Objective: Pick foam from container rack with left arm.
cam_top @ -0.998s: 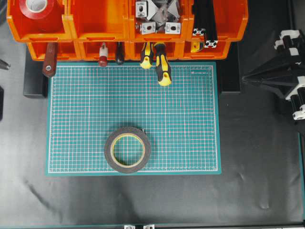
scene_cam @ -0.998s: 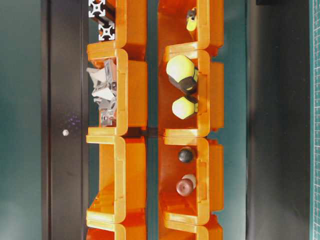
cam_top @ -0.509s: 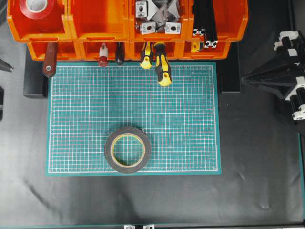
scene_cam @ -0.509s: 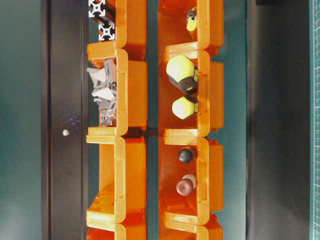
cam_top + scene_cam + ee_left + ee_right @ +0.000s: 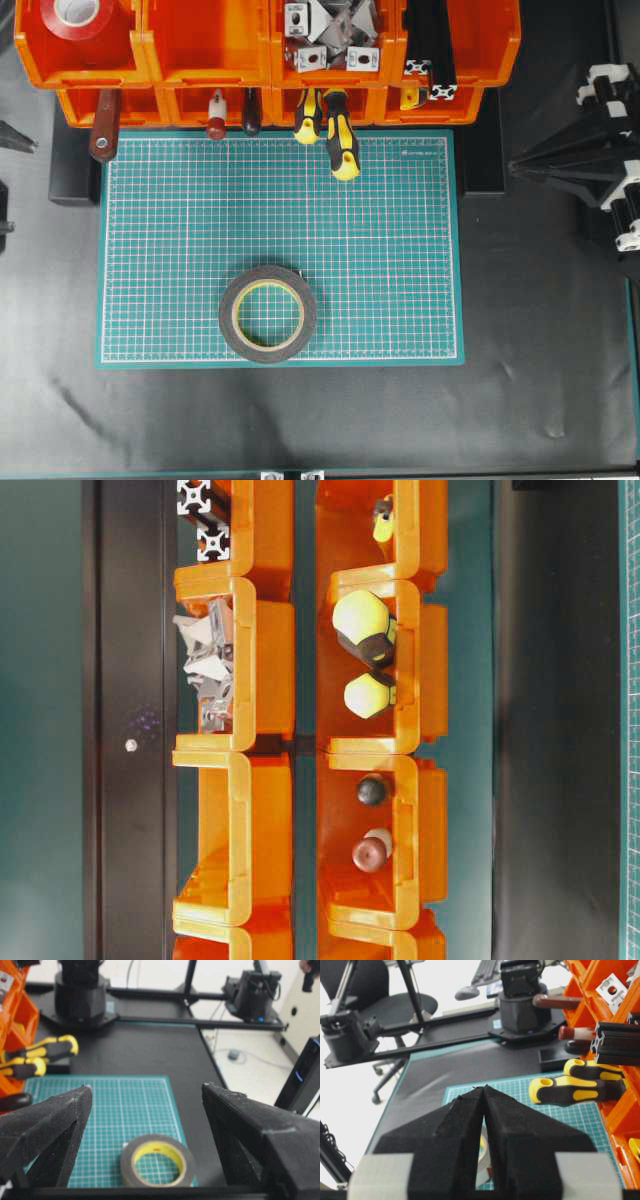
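The left pincer point(image 5: 145, 1105) gapes wide, holding nothing; the foam point(image 5: 157, 1167) lies flat on the green mat point(image 5: 400, 300) below it. The right pincer point(image 5: 484, 1091) is closed, empty. Yellow-handled screwdrivers point(image 5: 340, 140) poke from the container rack point(image 5: 200, 60).

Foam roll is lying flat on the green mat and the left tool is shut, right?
Not quite. The foam roll does lie flat on the green mat, but the left tool is wide open; the left wrist view shows its fingers far apart with nothing between them.
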{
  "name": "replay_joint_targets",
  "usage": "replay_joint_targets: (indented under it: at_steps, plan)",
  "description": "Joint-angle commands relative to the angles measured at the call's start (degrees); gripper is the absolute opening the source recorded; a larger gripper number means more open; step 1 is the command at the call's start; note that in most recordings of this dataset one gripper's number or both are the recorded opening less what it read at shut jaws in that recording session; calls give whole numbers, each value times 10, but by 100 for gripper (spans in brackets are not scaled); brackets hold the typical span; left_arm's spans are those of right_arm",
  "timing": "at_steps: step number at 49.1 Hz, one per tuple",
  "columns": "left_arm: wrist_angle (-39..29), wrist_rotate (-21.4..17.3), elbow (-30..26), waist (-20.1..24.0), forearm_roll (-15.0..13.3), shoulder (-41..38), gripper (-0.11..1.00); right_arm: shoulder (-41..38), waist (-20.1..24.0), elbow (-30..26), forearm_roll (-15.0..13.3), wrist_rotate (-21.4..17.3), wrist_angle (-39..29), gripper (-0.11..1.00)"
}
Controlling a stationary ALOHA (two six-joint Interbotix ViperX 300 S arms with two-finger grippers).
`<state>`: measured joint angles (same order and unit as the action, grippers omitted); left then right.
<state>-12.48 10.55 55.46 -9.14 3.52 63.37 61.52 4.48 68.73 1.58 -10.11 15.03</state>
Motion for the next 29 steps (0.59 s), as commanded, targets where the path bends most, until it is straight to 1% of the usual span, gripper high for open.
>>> replay_joint_targets:
  at_steps: [1, 29]
  plan:
    - [8, 0, -6, 2, 2, -4, 85, 1, 1, -15, -1, 2, -2, 0]
    - [7, 0, 5, 2, 2, 0, 85, 7, 2, -15, -1, -4, -7, 0]
